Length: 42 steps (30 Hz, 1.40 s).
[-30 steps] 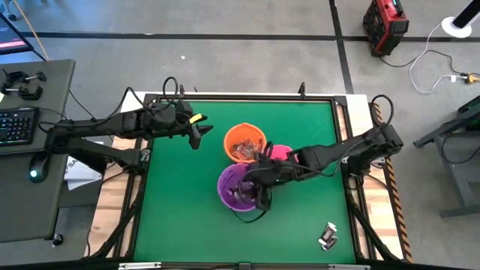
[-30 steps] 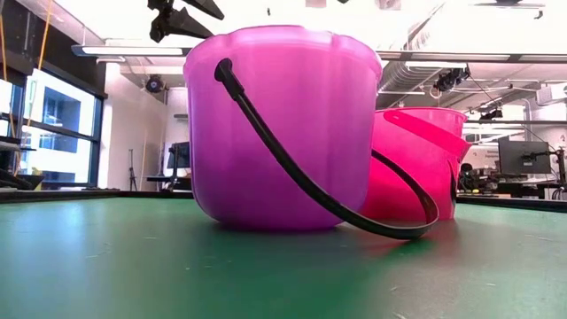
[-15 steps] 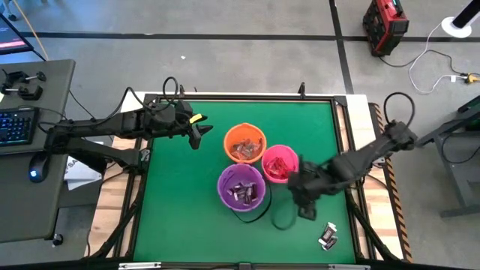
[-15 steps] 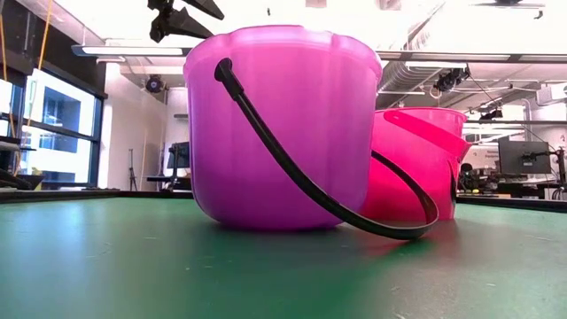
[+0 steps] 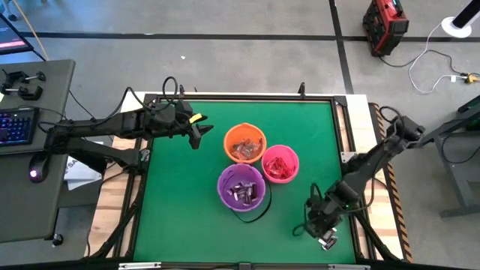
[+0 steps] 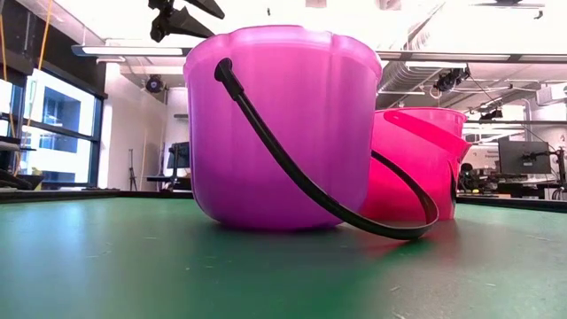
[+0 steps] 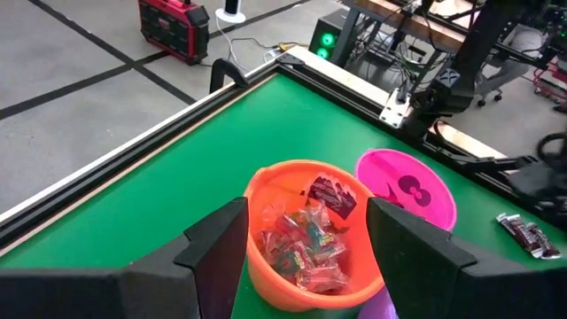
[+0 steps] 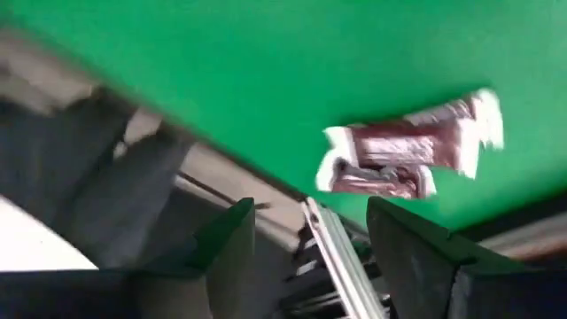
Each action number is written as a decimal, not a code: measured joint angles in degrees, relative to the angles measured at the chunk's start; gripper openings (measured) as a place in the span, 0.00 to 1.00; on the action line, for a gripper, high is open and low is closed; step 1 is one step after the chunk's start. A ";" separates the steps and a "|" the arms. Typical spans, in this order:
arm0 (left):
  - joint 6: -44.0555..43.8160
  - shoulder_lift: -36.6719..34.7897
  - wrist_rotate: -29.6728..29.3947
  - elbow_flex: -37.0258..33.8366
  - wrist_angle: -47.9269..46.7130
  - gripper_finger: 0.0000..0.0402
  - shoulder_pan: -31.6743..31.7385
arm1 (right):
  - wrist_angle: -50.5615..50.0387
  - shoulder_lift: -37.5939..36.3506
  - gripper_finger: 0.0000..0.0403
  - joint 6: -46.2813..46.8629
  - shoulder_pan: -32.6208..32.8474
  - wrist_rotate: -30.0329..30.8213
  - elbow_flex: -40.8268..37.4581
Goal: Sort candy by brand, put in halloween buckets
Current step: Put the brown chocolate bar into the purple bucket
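Note:
Three buckets stand on the green mat in a cluster: orange [image 5: 244, 144], pink [image 5: 280, 163] and purple [image 5: 241, 186], each with wrapped candy inside. The purple bucket's black handle [image 6: 301, 182] lies down on the mat. Three dark brown and silver candy pieces [image 5: 328, 241] lie near the table's near right corner, also seen as candy pieces [image 8: 407, 155] in the right wrist view. My right gripper [image 5: 319, 223] hovers open just beside them, touching nothing. My left gripper [image 5: 196, 135] waits open left of the orange bucket [image 7: 310, 235].
The table's raised black frame [image 5: 352, 217] runs close by the loose candy and my right gripper. Bare mat lies left of and in front of the buckets. A desk with a keyboard [image 5: 16, 124] stands off the table's left side.
My right gripper has left the spot over the purple bucket and swung toward the table's near right corner, ending beside the loose brown candy pieces. The buckets have stayed in place.

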 joint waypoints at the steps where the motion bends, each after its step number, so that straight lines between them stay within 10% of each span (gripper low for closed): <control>1: -0.02 0.00 0.00 0.00 -0.01 0.55 0.00 | 0.86 0.00 0.52 3.66 0.16 -0.97 -1.90; 11: 0.00 0.00 0.02 0.00 -0.03 0.55 0.00 | 2.50 0.00 0.52 20.52 4.36 -3.80 -9.76; 29: 0.48 0.00 0.07 -0.02 -0.06 0.55 0.00 | 6.65 6.70 0.51 20.49 4.87 -1.47 -10.24; 42: 0.48 0.00 0.11 -0.01 -0.10 0.55 0.00 | 4.85 8.17 0.02 18.65 4.87 1.18 -7.99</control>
